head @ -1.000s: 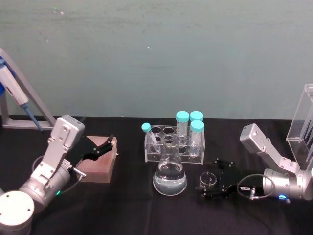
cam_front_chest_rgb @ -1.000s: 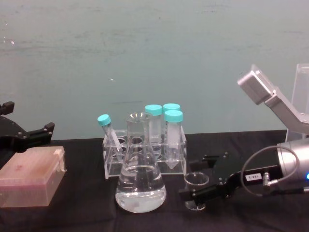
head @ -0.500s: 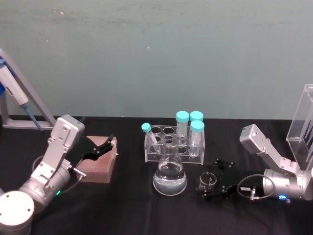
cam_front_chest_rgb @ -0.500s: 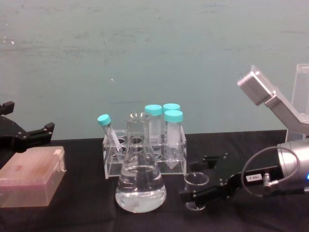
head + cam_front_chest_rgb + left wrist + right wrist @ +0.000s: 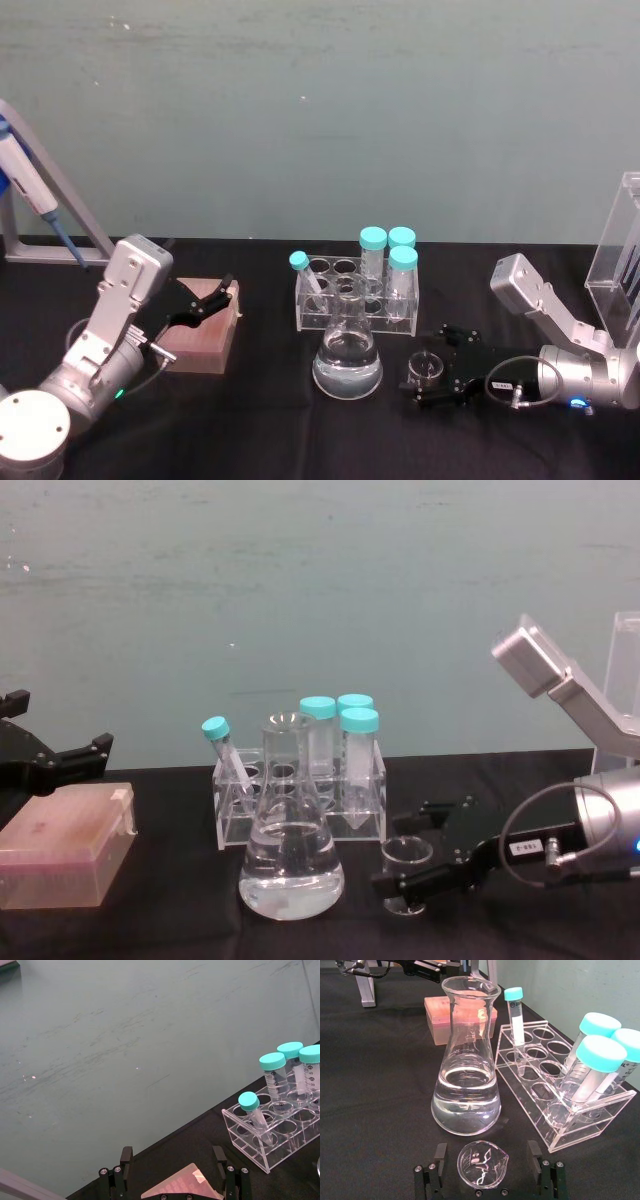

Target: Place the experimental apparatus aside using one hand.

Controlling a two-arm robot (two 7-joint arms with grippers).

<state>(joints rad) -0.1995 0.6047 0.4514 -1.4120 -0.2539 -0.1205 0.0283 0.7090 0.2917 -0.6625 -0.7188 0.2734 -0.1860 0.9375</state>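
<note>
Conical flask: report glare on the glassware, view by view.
Right wrist view: bright glints ring the conical flask at its liquid line and base, and sparkle in the beaker inside the open right pincer. Chest view: pale sheen across the flask's liquid. Head view: a faint highlight on its bulb.

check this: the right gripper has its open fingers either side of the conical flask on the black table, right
No. The right gripper has its open fingers either side of the small beaker, not the conical flask, which stands free beside it on the black table. The right wrist view shows this.
</note>
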